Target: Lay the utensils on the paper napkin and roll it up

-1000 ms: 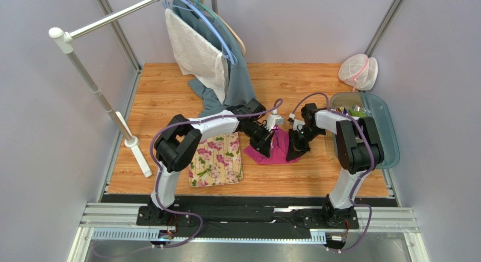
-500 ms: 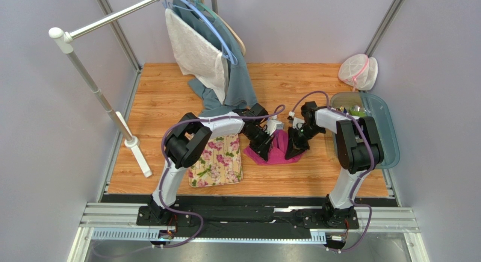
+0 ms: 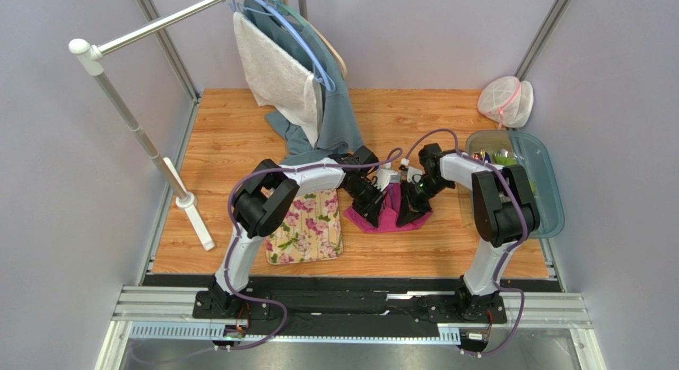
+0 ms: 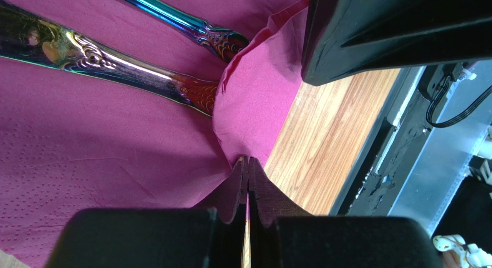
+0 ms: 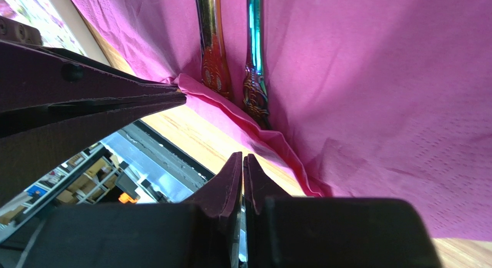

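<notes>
The room is bright, lit evenly from overhead, so the wooden table (image 3: 231, 139) carries only short, soft shadows under the arms. Close up, the paper napkin (image 4: 104, 152) glows a saturated magenta, and the 2 utensils (image 4: 115, 63) throw hard rainbow glints. The left gripper (image 4: 248, 164) and right gripper (image 5: 242, 159) loom dark and soft-edged in their own views, with hazy backgrounds beyond the table edge.
</notes>
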Available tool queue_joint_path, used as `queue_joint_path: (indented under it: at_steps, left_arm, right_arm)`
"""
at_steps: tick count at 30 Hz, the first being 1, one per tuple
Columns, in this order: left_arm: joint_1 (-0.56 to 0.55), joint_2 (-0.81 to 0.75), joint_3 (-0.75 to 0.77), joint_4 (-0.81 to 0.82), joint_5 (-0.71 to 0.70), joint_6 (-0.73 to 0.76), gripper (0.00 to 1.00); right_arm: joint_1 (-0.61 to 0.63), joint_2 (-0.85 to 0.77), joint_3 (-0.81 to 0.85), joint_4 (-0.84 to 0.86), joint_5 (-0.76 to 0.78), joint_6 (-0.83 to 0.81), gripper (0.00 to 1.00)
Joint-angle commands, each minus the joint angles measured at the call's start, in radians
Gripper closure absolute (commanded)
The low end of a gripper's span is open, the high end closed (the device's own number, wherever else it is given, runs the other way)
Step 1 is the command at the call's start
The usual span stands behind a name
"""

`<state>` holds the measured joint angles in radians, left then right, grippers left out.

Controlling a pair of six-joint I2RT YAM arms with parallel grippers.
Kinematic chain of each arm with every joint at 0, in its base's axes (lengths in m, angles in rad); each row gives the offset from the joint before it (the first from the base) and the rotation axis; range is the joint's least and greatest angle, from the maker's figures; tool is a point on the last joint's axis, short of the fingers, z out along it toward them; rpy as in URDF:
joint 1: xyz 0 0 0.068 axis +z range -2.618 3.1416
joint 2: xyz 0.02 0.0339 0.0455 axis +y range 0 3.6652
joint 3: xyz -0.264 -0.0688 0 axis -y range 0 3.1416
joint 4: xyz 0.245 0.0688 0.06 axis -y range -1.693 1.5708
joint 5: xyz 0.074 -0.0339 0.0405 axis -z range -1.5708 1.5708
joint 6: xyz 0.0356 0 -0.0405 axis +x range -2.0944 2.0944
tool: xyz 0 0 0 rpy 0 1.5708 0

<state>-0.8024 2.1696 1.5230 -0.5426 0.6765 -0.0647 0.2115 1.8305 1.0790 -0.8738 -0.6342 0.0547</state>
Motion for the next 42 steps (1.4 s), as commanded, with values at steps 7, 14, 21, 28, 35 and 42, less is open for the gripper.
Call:
queue_joint_path:
  at_steps: [7, 14, 21, 28, 35, 42]
  left_arm:
    - [0.009, 0.007, 0.009, -0.014, -0.032, 0.002, 0.98]
    - [0.014, 0.009, 0.012, -0.030, -0.040, 0.017, 0.98]
    - [0.020, 0.007, 0.005, -0.033, -0.060, 0.026, 0.98]
    - [0.022, 0.009, 0.006, -0.040, -0.077, 0.031, 0.98]
    - [0.026, 0.007, 0.009, -0.043, -0.077, 0.035, 0.98]
    - [0.026, 0.007, 0.012, -0.043, -0.075, 0.036, 0.98]
  right_arm:
    - [0.006, 0.039, 0.015, 0.002, 0.089, -0.018, 0.94]
    - [-0.001, 0.053, -0.004, 0.002, 0.137, -0.035, 0.95]
    - [-0.052, 0.038, -0.002, -0.027, 0.159, -0.050, 0.95]
    - [-0.078, 0.039, 0.024, -0.073, 0.191, -0.101, 0.96]
    - [-0.090, 0.039, 0.045, -0.103, 0.261, -0.130, 0.97]
    - [-0.096, 0.044, 0.053, -0.119, 0.280, -0.135, 0.97]
